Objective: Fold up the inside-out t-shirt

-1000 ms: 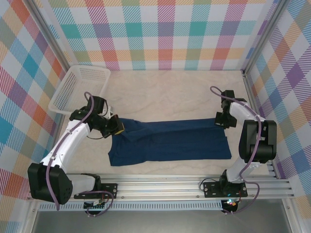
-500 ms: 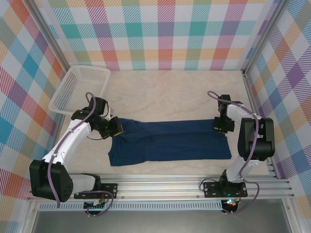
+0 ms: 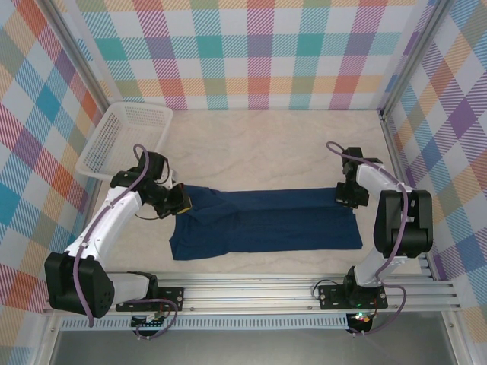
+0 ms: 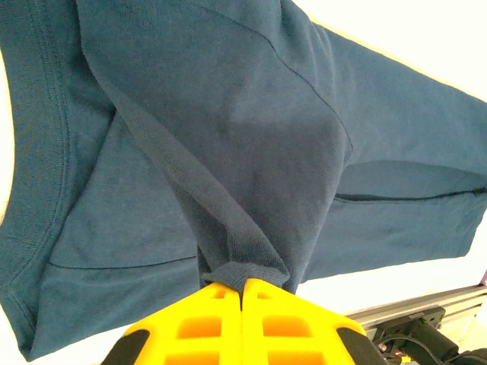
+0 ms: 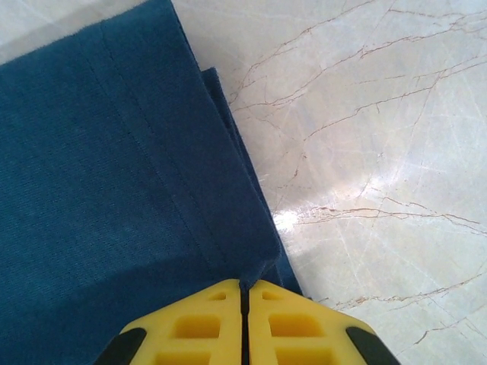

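The inside-out t-shirt (image 3: 266, 220) lies as a long dark navy band across the table's middle, its upper layer doubled toward the front. My left gripper (image 3: 183, 201) is at its left end and is shut on a bunched fold of the t-shirt (image 4: 228, 137), which rises taut into the yellow fingertips (image 4: 221, 293). My right gripper (image 3: 344, 196) is at the far right corner. In the right wrist view that gripper (image 5: 245, 285) is shut on the hemmed corner of the t-shirt (image 5: 114, 167), low over the table.
A white basket (image 3: 95, 141) stands at the back left, close behind my left arm. Bare marble table (image 5: 365, 152) lies right of the cloth. A metal rail (image 3: 266, 293) runs along the near edge, and checked walls close in the sides.
My right gripper has come slightly nearer and lower with the shirt's corner. The left gripper has barely moved and keeps its hold.
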You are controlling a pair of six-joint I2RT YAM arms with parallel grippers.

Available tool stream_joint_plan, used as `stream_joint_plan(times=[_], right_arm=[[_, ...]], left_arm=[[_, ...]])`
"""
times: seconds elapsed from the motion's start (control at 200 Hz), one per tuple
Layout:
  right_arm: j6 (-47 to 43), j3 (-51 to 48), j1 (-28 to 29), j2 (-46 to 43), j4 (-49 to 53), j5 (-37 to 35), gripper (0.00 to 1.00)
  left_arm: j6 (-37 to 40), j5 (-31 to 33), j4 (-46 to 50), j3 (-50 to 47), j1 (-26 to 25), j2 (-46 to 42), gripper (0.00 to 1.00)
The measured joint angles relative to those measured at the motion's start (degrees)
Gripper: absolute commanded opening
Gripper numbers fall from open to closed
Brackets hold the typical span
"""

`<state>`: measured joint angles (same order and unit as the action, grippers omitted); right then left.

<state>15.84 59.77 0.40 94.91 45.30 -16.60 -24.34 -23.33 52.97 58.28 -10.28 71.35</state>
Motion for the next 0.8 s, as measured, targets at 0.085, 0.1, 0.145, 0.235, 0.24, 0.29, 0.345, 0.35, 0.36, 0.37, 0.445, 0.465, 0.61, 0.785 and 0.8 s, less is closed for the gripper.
stream_joint_plan(times=[0.085, 0.1, 0.145, 0.235, 0.24, 0.29, 0.345, 0.35, 0.36, 0.37, 0.445, 0.465, 0.61, 0.785, 0.8], right_arm=[[0.0, -0.1, 0.0, 1.1, -0.1, -0.6, 0.13], [0.0, -0.1, 0.0, 1.4, -0.1, -0.8, 0.14], [0.0, -0.1, 0.0, 1.9, -0.2, -1.2, 0.16], [0.1, -0.1, 0.2, 2.0, -0.1, -1.9, 0.25], [0.1, -0.1, 0.3, 2.0, -0.2, -1.9, 0.25], [-0.2, -0.1, 0.7, 1.6, -0.2, -2.2, 0.3], [0.0, -0.1, 2.0, 0.2, -0.2, -2.6, 0.34], [-0.2, -0.1, 2.2, 0.0, -0.3, -2.8, 0.34], [-0.3, -0.1, 2.4, -0.2, -0.3, -2.8, 0.35], [-0.2, -0.1, 2.9, -0.7, -0.3, -2.9, 0.36], [-0.8, -0.2, 8.1, -4.8, -1.5, -1.8, 0.41], [-1.2, -0.3, 9.5, -6.0, -2.1, -1.1, 0.41], [-1.4, -4.0, 24.9, -14.1, -13.2, 12.1, 0.42], [0.9, -8.1, 44.2, -10.3, -31.9, 21.9, 0.39], [1.1, -8.1, 45.5, -9.5, -33.4, 22.0, 0.39]], left_arm=[[0.1, -0.2, -0.4, -0.7, 0.1, 0.0, 0.0], [0.2, -0.2, -0.4, -0.9, 0.1, 0.0, 0.0], [0.2, -0.4, -0.6, -1.6, 0.1, 0.1, 0.0], [0.2, -0.8, -0.6, -2.9, 0.1, 0.2, 0.0], [0.2, -0.8, -0.6, -3.0, 0.1, 0.2, 0.0], [0.2, -0.8, -0.6, -3.5, 0.1, 0.3, 0.0], [0.2, -0.9, -0.6, -3.8, 0.1, 0.4, 0.0], [0.2, -0.9, -0.6, -3.8, 0.1, 0.4, 0.0], [0.2, -0.9, -0.6, -3.8, 0.1, 0.4, 0.0], [0.2, -0.9, -0.6, -3.9, 0.1, 0.4, 0.0], [0.2, -1.2, -0.8, -3.9, 0.1, 0.5, 0.0], [0.2, -1.3, -0.8, -3.9, 0.1, 0.5, 0.0], [-0.3, -1.9, -1.6, -3.9, 0.1, 0.5, 0.0], [-1.8, -3.0, -3.0, -3.9, 0.1, 0.5, 0.0], [-1.9, -3.1, -3.1, -3.9, 0.1, 0.5, 0.0]])
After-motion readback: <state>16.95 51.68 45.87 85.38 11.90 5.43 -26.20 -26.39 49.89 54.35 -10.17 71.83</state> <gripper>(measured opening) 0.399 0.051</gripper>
